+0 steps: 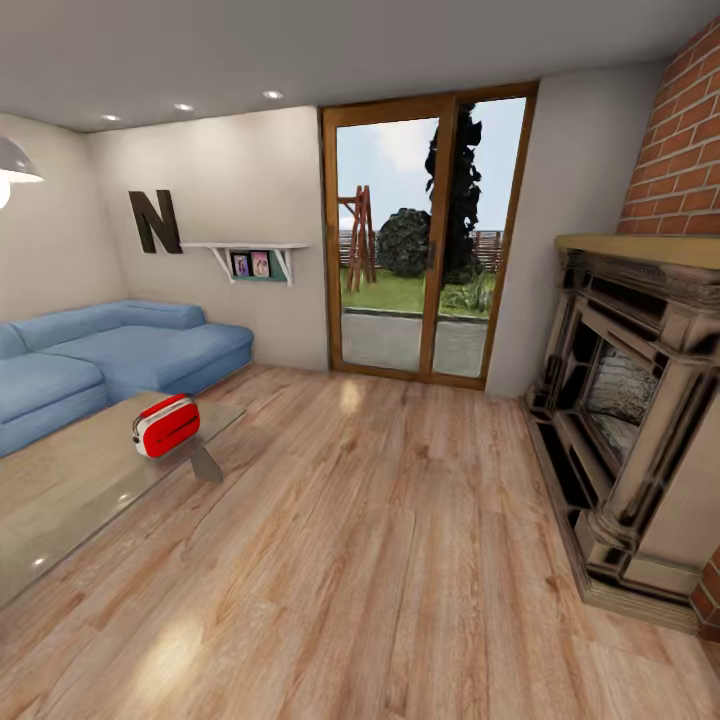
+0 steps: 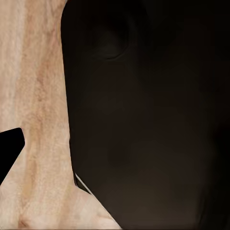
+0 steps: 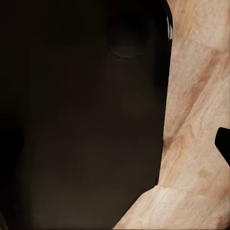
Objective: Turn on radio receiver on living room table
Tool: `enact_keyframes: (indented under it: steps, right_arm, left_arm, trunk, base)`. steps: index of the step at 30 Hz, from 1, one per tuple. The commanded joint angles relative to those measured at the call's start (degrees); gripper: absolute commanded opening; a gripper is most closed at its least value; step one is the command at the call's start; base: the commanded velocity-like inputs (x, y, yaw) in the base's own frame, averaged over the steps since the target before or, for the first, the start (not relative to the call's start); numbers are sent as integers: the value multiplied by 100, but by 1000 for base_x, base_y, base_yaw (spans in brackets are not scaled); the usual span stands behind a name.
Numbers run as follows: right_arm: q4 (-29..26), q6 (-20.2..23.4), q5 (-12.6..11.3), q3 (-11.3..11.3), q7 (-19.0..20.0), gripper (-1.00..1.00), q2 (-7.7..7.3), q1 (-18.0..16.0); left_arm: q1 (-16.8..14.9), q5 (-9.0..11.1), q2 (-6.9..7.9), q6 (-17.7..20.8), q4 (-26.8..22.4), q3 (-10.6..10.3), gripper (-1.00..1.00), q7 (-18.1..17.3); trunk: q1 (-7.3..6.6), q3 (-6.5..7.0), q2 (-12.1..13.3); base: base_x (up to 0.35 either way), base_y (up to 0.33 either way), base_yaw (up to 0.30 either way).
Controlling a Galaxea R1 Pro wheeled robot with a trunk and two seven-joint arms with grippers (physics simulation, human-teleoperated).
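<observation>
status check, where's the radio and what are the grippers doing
Grippers: state unclear from wrist views. Radio upright on the table, ahead left, untouched. Open wood floor between, nothing blocking.

Head cam faces living room w/ sofa (image 1: 110, 355); both wrist cams close above plank floor (image 2: 33, 96).

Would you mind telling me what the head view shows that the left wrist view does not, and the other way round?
Head view alone: the red radio standing on the glossy table, the blue sofa behind it, the glass door and the brick fireplace. Left wrist view alone: a large dark body close to the camera, which I cannot identify, and a small black corner at the frame edge. Both share the light wood plank floor.
</observation>
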Motion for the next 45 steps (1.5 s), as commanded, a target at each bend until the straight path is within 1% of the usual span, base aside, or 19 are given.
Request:
enact_keyframes:
  steps: [1, 3, 4, 7, 11, 17, 20, 26, 27, 29, 31, 33, 45]
  right_arm:
    - [33, -11, 33, -33, -26, 100, 33, -34]
    - [97, -6, 75, -96, -1, 100, 98, -99]
    - [129, -7, 80, -128, 19, 100, 130, -131]
    - [225, -9, 79, -124, 25, 100, 226, -214]
    - [346, -9, 86, -130, 26, 100, 237, -220]
    - [336, -11, 71, -117, 26, 100, 250, -223]
    - [238, -21, 69, -107, 28, 100, 220, -267]
    - [44, -4, 65, -137, 2, 100, 34, -290]
    - [-2197, 6, 69, -138, 0, 100, -266, -290]
    - [-2686, 17, 83, -140, -28, 100, -323, -291]
    - [-2999, -7, 82, -140, -69, 100, -335, -291]
    - [-3185, -31, 91, -128, -92, 100, -334, -291]
    - [-3235, -44, 86, -115, -89, 100, -334, -291]
  left_arm:
    - [7, -5, -33, 33, 33, -33, 100, -14]
    - [6, -8, -98, 97, 98, -77, 100, -16]
    - [7, -14, -130, 105, 131, -57, 100, -17]
    - [5, -11, -226, 90, 192, -59, 100, -18]
    - [6, -9, -355, 22, 167, -66, 100, -18]
    - [6, -14, -547, -171, 23, -86, 100, -43]
    - [6, -20, -546, -267, -73, -95, 100, -50]
    - [1, -56, -541, -435, -267, -105, 100, -29]
    - [0, -63, -543, -419, -2128, -105, 100, -28]
    - [-1, -73, -535, -226, -2548, -105, 100, -5]
    - [-1, -71, -517, -173, -2670, -105, 100, 3]
    - [-2, -71, -507, -149, -2730, -105, 100, 7]
    - [-2, -62, -495, -149, -2742, -102, 100, 0]
  trunk:
    - [1, -2, 0]
    - [1, -2, 0]
    - [1, -2, 0]
    - [1, -2, 0]
    - [1, -2, 0]
    - [1, -2, 0]
    - [1, -2, 0]
    - [1, -2, 0]
    - [1, -2, 0]
    - [1, -2, 0]
    - [1, -2, 0]
    - [1, -2, 0]
    - [1, -2, 0]
  base:
    - [0, 0, 0]
    - [0, 0, 0]
    - [0, 0, 0]
    - [0, 0, 0]
    - [0, 0, 0]
    - [0, 0, 0]
    - [0, 0, 0]
    - [149, 0, 0]
    - [287, 0, 0]
    - [311, -2, 0]
    - [321, -33, 0]
    - [324, -59, 0]
    - [326, -70, 0]
